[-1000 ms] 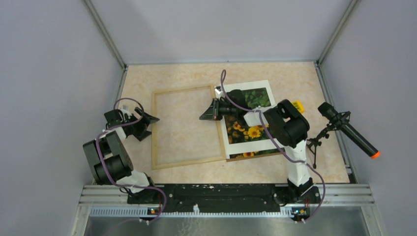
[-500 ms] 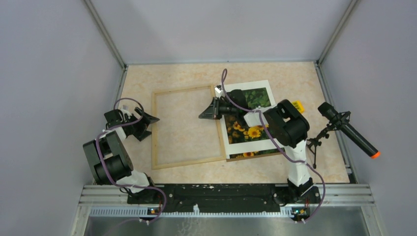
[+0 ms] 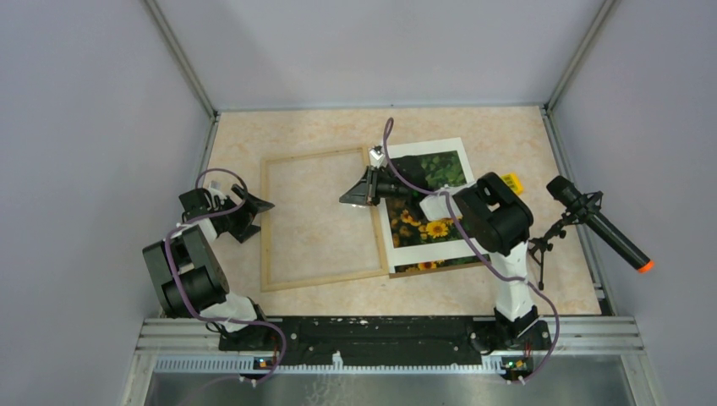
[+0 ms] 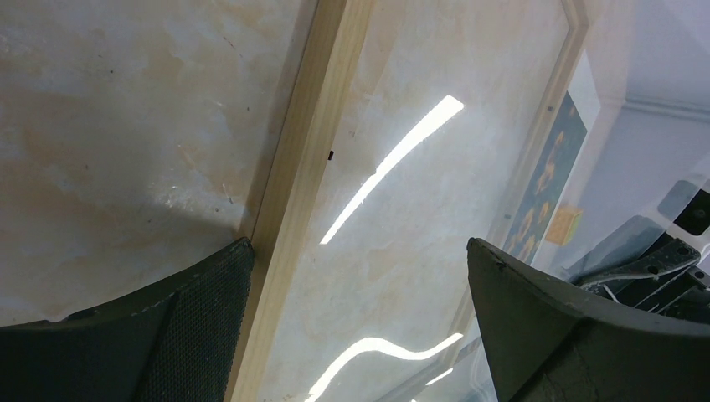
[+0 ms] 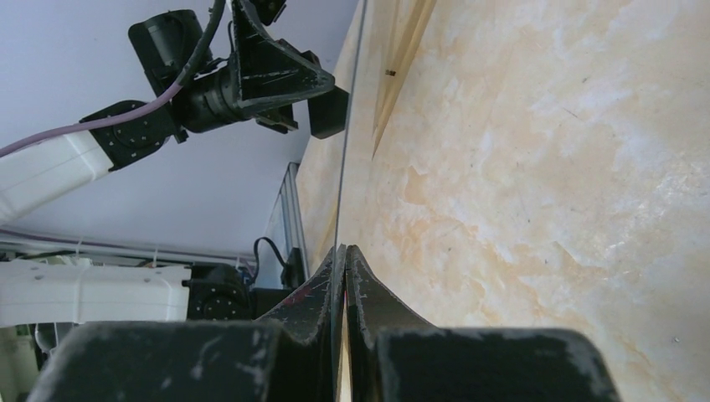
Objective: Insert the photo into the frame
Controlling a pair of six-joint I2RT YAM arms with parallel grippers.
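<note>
Frame lies flat on the table, centre-left, light wood, slightly skewed. Photo is outside the frame, flat just beside its right rail, with a white border round it and a brown board edge showing under its near side. Not in the frame yet.

Left claw is spread wide and holds nothing. In the left wrist view the claw straddles the frame's left rail, one finger outside it, the other over the inside. Can't tell if it touches. Glare streaks inside the frame, so a shiny pane is there. A strip of the photo shows past the far rail.

Right claw is over the inside of the frame, near its right rail. In the right wrist view the claw is pinched tight, and the thin edge of a clear sheet runs straight out from between the tips. Looks gripped.

A microphone on a stand is at the right edge, and a small yellow item lies near the photo's right side.
</note>
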